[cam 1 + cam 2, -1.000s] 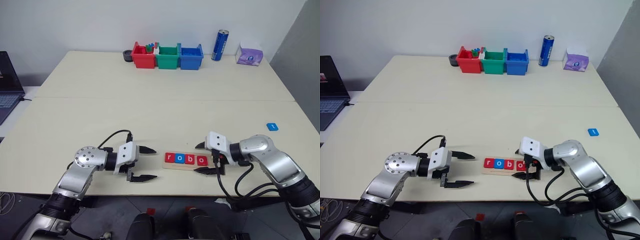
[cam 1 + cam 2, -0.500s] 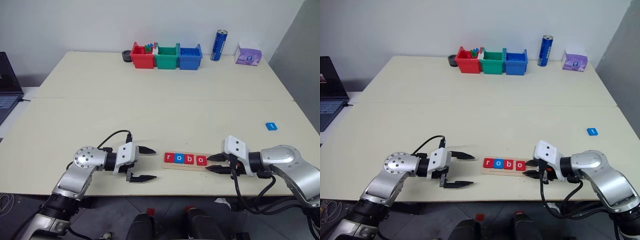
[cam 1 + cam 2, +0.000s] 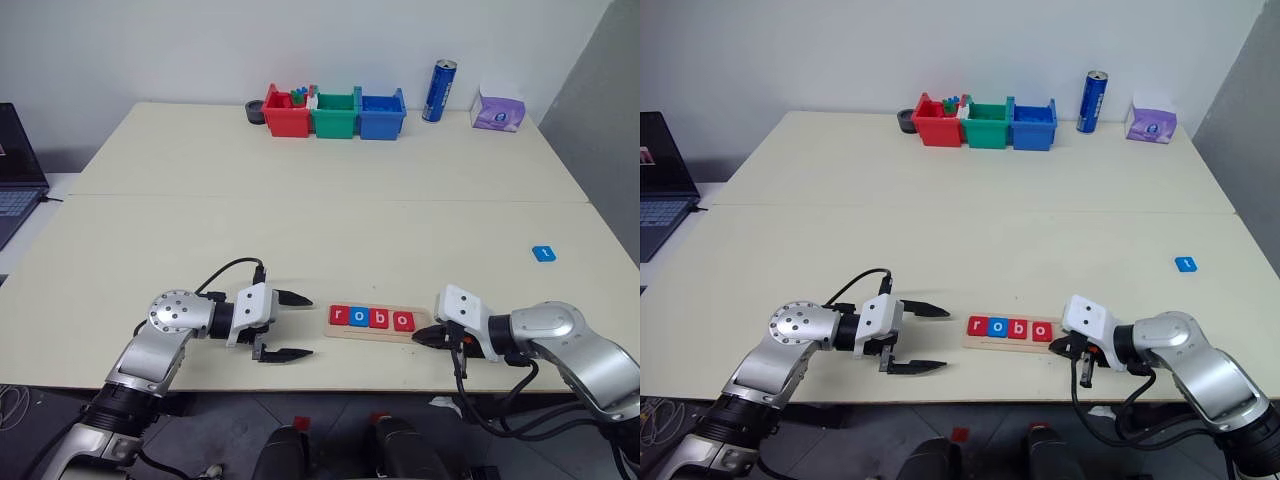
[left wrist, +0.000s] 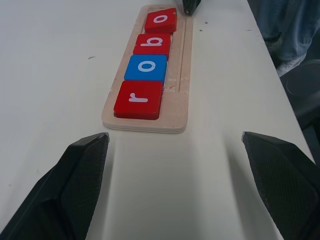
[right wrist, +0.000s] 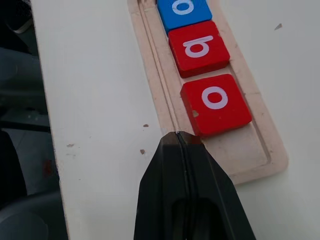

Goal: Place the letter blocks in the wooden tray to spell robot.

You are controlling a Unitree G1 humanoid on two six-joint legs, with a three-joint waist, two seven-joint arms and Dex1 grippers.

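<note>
The wooden tray [image 4: 178, 100] lies near the table's front edge. Its letter blocks read r [image 4: 137, 99], o [image 4: 146, 68], b [image 4: 152, 44], o [image 4: 161, 21]: red, blue, red, red. The slot at the tray's right end is bare [image 5: 260, 150]. A loose blue letter block [image 3: 543, 253] lies far off to the right. My left gripper [image 3: 308, 326] is open and empty, pointing at the tray's left end from a short gap. My right gripper [image 5: 179, 136] is shut on nothing, its tip at the tray's right end beside the last red o [image 5: 216, 104].
Red [image 3: 287, 112], green [image 3: 334, 113] and blue [image 3: 382, 112] bins stand at the table's back, with a blue can [image 3: 438, 90] and a purple tissue pack [image 3: 498, 108] to their right. A laptop [image 3: 15, 165] sits off the left side. The table's front edge runs close under both grippers.
My right gripper was open around the last red o; it has let go, drawn back to the right and shut. The left gripper has not moved.
</note>
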